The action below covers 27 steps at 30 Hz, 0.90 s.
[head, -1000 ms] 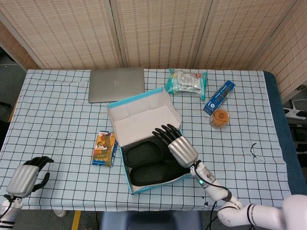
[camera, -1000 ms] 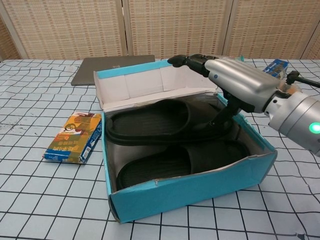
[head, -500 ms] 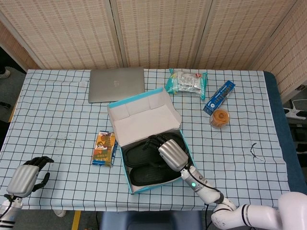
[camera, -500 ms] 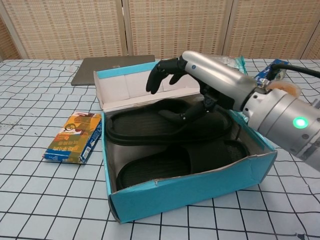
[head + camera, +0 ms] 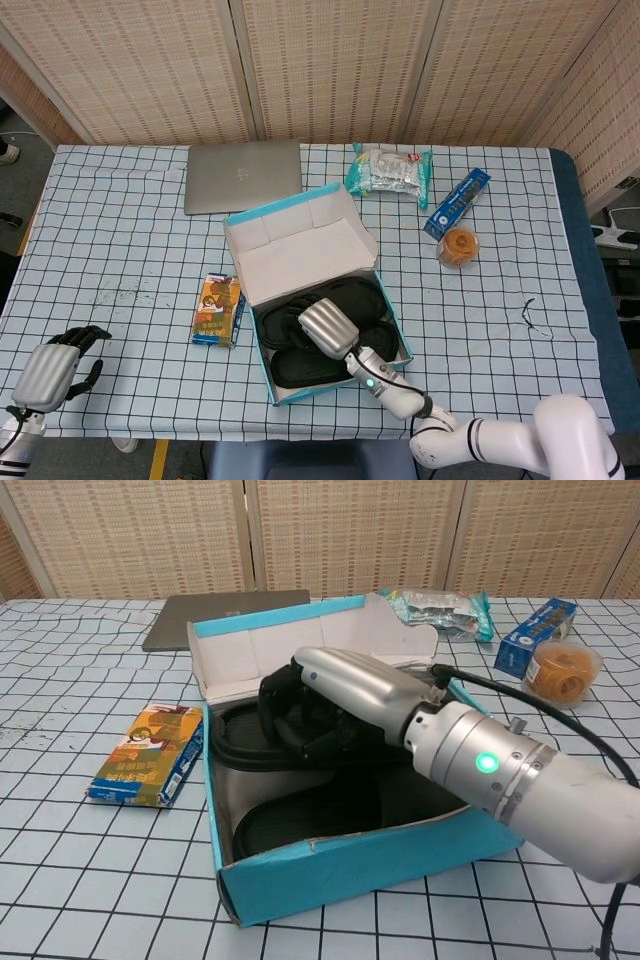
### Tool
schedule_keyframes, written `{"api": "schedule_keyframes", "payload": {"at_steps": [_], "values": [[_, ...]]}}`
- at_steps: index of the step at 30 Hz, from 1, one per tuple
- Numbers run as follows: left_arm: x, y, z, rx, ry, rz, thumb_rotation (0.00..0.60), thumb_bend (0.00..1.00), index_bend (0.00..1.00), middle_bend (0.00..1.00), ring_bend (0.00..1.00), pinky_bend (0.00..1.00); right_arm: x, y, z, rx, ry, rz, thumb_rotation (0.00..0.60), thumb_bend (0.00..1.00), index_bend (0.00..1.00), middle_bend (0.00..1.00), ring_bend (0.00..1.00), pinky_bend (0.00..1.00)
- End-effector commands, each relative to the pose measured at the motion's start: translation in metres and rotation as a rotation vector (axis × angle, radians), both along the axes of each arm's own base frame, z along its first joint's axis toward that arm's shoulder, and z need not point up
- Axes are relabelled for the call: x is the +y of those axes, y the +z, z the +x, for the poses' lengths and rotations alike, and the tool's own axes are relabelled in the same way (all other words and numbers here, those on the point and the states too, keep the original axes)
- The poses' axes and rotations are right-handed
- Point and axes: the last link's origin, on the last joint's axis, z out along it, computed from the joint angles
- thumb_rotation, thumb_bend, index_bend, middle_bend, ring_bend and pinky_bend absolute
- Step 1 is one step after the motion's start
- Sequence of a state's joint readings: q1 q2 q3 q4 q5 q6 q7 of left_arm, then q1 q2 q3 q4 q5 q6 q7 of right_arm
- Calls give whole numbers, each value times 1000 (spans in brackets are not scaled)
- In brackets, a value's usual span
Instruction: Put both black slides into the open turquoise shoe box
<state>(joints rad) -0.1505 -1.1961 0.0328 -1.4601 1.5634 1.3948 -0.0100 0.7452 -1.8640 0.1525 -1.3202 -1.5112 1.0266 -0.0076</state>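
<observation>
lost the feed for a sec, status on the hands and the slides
Right hand down in the shoe box, fingers curled on the far slide. Left hand idle at table edge. Near slide in box. Nothing blocking.

Two black slides (image 5: pixel 300 825), one turquoise shoe box (image 5: pixel 380 865), one laptop (image 5: pixel 242 175), two hands (image 5: pixel 325 325).
</observation>
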Motion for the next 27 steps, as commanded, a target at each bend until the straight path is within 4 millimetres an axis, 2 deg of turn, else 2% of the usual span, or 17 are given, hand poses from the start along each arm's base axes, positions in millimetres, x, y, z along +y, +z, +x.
{"api": "schedule_keyframes", "payload": {"at_steps": [1,18,23,27], "values": [[0,0,0,-6,0,0,600,471,311,281,271,408,-3,-13,1,12,-12,25,600,600,559,460,335,372],[0,0,1,-2,-4,-1,600,472,311,282,271,408,-7,-30,-25,100,-39,28,600,600,560,459,335,371],[0,1,0,0,-4,0,600,471,311,282,271,408,-8,-20,-18,22,-27,16,600,580,546,460,331,364],[0,2,0,-8,-1,2,600,471,311,282,271,408,-2,3,-15,-54,7,35,600,449,470,432,241,264]]}}
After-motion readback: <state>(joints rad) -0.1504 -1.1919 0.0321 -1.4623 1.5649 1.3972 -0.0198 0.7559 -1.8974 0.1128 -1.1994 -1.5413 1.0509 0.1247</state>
